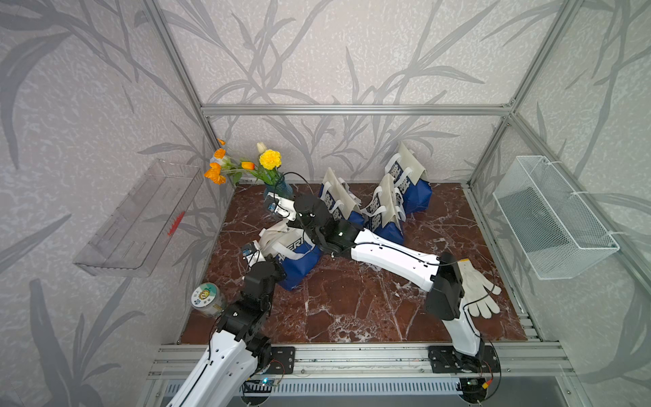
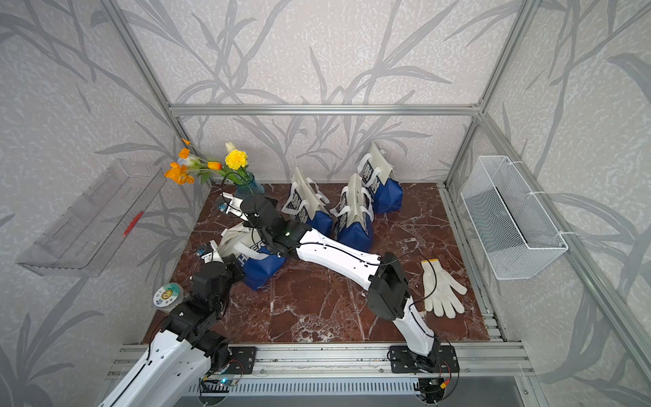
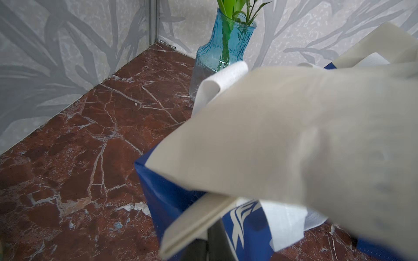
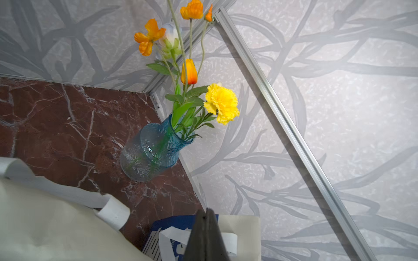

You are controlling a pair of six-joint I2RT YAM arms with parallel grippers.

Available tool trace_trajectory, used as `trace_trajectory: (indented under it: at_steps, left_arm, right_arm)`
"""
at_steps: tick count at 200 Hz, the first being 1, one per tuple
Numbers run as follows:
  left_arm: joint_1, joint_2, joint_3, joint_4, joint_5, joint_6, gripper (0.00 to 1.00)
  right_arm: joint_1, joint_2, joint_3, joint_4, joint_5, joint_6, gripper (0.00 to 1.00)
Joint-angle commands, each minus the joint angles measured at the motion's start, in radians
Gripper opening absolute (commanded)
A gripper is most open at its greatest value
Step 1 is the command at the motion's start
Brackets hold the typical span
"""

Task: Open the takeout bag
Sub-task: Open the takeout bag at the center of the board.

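Blue-and-white fabric takeout bag (image 1: 299,262): left jaws pinch its cream flap (image 3: 194,226), probably to spread it; right jaws are shut on nothing, in the air clear of the bag.

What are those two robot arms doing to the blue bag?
They are trying to open the nearest takeout bag. The left claw is shut on its cream top flap. The right claw is shut too, but up in the air clear of the bag, with nothing between its fingers. Three other bags stand behind.
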State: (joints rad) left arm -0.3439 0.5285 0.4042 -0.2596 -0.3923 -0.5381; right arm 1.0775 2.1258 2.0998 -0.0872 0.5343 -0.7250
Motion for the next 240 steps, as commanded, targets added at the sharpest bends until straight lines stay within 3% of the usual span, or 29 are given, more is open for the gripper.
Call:
trace_trajectory:
  at_steps: [1, 11, 30, 36, 69, 81, 163, 240]
  left_arm:
    - [0.002, -0.019, 0.003, -0.074, -0.006, -0.009, 0.0]
    - [0.002, -0.039, -0.007, -0.051, 0.016, -0.005, 0.0]
    - [0.002, -0.067, -0.018, -0.02, 0.055, 0.0, 0.0]
    - [0.002, -0.074, -0.021, -0.01, 0.066, 0.002, 0.0]
    - [0.002, -0.088, -0.031, 0.015, 0.098, 0.007, 0.0]
    - [0.002, -0.118, -0.034, 0.019, 0.101, 0.007, 0.0]
    - [0.002, -0.148, -0.043, 0.021, 0.108, 0.006, 0.0]
    - [0.002, -0.157, -0.047, 0.023, 0.107, 0.007, 0.0]
  right_arm:
    - [0.003, -0.026, 0.02, -0.054, -0.006, 0.005, 0.0]
    - [-0.003, -0.066, -0.026, -0.079, -0.06, 0.077, 0.02]
    - [-0.014, -0.172, -0.2, -0.052, -0.227, 0.212, 0.41]
    - [-0.018, -0.204, -0.258, -0.029, -0.279, 0.239, 0.49]
    - [-0.022, -0.29, -0.476, 0.107, -0.424, 0.304, 0.68]
    - [-0.022, -0.294, -0.494, 0.118, -0.474, 0.309, 0.8]
    - [-0.029, -0.201, -0.403, 0.113, -0.548, 0.338, 0.63]
    - [-0.037, -0.122, -0.344, 0.107, -0.541, 0.357, 0.35]
